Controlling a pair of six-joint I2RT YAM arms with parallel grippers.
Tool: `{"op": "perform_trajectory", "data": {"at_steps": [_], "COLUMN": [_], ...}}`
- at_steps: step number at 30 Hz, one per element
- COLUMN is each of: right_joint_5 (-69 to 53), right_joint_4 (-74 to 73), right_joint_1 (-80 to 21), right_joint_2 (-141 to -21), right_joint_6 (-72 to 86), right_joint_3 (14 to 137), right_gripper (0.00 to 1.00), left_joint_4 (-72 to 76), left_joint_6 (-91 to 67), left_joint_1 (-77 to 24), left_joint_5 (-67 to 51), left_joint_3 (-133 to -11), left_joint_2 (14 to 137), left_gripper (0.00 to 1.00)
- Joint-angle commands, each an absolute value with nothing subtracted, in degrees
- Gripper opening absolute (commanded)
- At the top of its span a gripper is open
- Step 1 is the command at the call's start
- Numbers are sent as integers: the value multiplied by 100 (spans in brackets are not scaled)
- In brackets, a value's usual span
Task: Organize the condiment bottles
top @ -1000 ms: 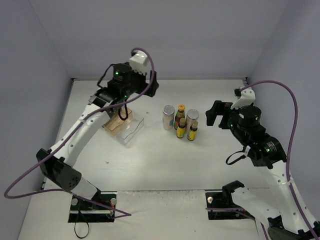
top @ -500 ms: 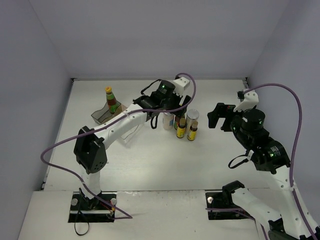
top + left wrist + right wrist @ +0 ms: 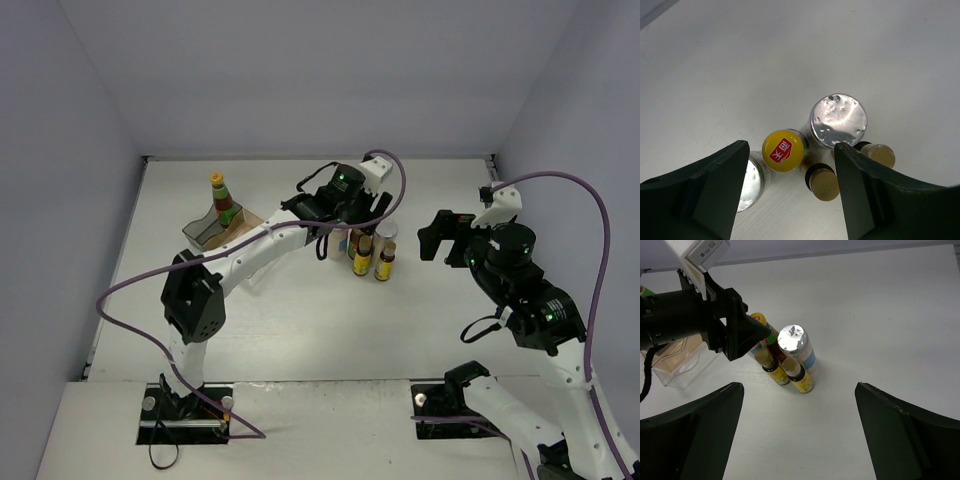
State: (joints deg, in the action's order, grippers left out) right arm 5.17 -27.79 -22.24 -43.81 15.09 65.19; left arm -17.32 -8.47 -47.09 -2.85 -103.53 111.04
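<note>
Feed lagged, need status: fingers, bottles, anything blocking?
Left fingers open above cluster, yellow cap under the gap. Right fingers open, off to the side. One sauce bottle on rack, five clustered. Nothing blocking.

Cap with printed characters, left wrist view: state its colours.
It is a round yellow cap with a red patch bearing white characters; clearest in the left wrist view.

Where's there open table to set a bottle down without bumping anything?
Bare table lies between the bottle cluster and the near edge, and along the far edge behind it. Crowded: the cluster itself, under the left gripper, and the stretch toward the rack, crossed by the left arm.
</note>
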Motion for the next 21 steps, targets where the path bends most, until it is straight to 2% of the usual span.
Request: {"op": "perform_trajectory", "data": {"at_steps": [1,6,13,17,21], "right_joint_5": [694,686,686,686,677], "right_joint_4": [-2514,-2470,-2461,-2461,-2452], "right_joint_1": [-2268,-2268,-2268,-2259,-2268], "right_joint_2": [-4395,-4421,-4430,-4447,-4456], "right_joint_6": [1512,1521,1521,1521,1521], "right_joint_3": [6671,6636,6618,6618,6627], "right_gripper": [100,100,100,100,100], "left_joint_4": [-1441,-1450,-1459,-1485,-1547], "left_joint_6": [-773,-782,-773,-765,-773], "left_joint_1": [-4711,-4711,-4702,-4693,-4685], "left_joint_5": [-167,-141,-79,-62,-53], "left_joint_3": [-10635,-10635,-10644,-10670,-10652], "left_joint_2": [10995,11109,11224,11294,11329], "left_gripper": [68,67,58,46,44]}}
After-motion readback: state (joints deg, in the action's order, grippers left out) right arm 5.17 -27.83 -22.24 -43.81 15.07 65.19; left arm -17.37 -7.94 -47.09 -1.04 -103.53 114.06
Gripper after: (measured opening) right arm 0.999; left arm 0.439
